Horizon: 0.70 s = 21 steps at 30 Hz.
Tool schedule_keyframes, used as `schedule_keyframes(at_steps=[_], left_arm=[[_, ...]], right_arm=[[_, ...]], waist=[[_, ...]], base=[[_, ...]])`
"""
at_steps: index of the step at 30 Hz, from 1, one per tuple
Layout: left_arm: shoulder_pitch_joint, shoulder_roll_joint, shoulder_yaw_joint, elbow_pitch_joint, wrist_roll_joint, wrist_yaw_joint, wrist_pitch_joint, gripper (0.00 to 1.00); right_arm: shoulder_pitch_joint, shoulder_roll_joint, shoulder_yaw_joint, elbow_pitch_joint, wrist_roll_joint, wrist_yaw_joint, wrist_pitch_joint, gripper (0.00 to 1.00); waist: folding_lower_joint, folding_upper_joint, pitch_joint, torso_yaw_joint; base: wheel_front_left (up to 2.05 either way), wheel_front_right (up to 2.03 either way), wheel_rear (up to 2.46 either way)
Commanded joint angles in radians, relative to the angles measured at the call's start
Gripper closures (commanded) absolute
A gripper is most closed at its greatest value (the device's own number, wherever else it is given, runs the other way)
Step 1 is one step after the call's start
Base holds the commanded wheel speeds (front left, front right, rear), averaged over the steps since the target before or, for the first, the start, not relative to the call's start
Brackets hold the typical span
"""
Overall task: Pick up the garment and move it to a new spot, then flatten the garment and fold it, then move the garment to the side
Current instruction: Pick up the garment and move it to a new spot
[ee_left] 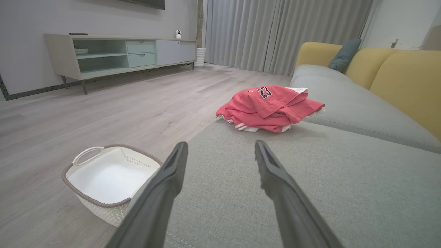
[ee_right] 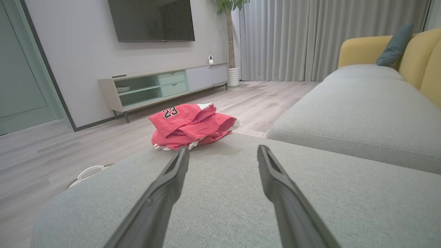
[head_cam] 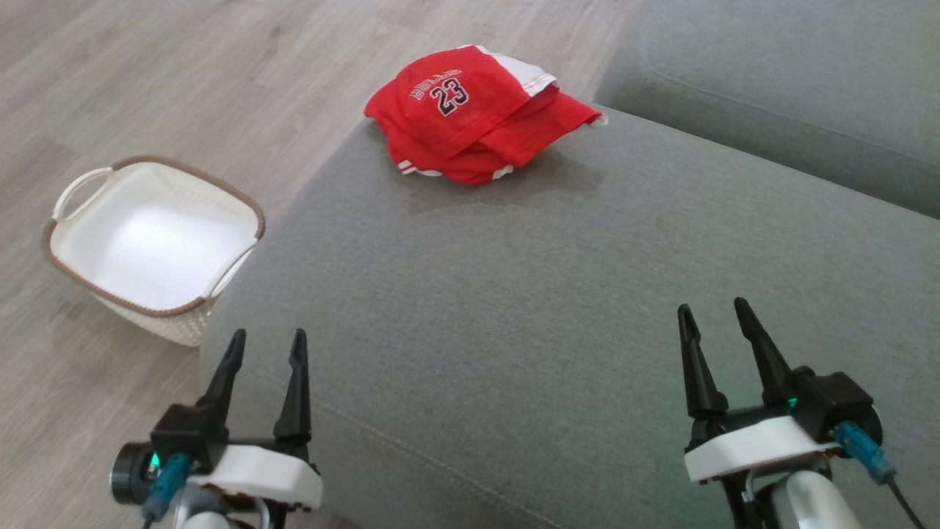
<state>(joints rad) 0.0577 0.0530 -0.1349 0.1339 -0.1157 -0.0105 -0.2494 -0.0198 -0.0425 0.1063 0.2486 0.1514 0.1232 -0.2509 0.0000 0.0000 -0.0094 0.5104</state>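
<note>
The garment (head_cam: 470, 121) lay bunched on the sofa (head_cam: 514, 308), soft and light, I judged; I would pinch its near edge. My left fingers (head_cam: 226, 371) and right fingers (head_cam: 694, 360) stood released, empty.

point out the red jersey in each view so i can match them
Head view: red jersey top centre, on the cushion's far edge.
Left wrist view: red jersey just right of centre.
Right wrist view: red jersey left of centre.
Shared landmark: white basket on the floor.
</note>
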Motion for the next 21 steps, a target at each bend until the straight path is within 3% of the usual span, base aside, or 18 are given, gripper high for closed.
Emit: schedule_keyframes(at_steps=[1, 6, 13, 21], left_arm=[[-0.033, 0.003, 0.039, -0.033, 0.007, -0.006, -0.012, 0.0], [-0.086, 0.027, 0.07, -0.062, 0.009, -0.019, -0.012, 0.0], [-0.347, 0.136, 0.083, -0.074, 0.041, -0.068, 0.001, 0.0], [-0.733, 0.243, 0.021, 0.07, -0.015, -0.115, 0.176, 0.0]], right_arm=[[-0.039, -0.008, 0.016, -0.037, 0.004, 0.008, -0.011, 0.0], [-0.044, -0.008, -0.001, -0.061, -0.017, 0.008, -0.011, 0.0], [-0.099, -0.008, -0.019, -0.095, -0.078, 0.008, -0.011, 0.0], [-0.189, -0.008, -0.015, -0.122, -0.14, 0.008, -0.011, 0.0]], waist=[[0.0, 0.0, 0.005, -0.011], [0.0, 0.0, 0.054, -0.064], [0.0, 0.0, 0.197, -0.154], [0.0, 0.0, 0.37, -0.252]], base=[[0.0, 0.0, 0.0], [0.0, 0.0, 0.0], [0.0, 0.0, 0.0], [0.0, 0.0, 0.0]])
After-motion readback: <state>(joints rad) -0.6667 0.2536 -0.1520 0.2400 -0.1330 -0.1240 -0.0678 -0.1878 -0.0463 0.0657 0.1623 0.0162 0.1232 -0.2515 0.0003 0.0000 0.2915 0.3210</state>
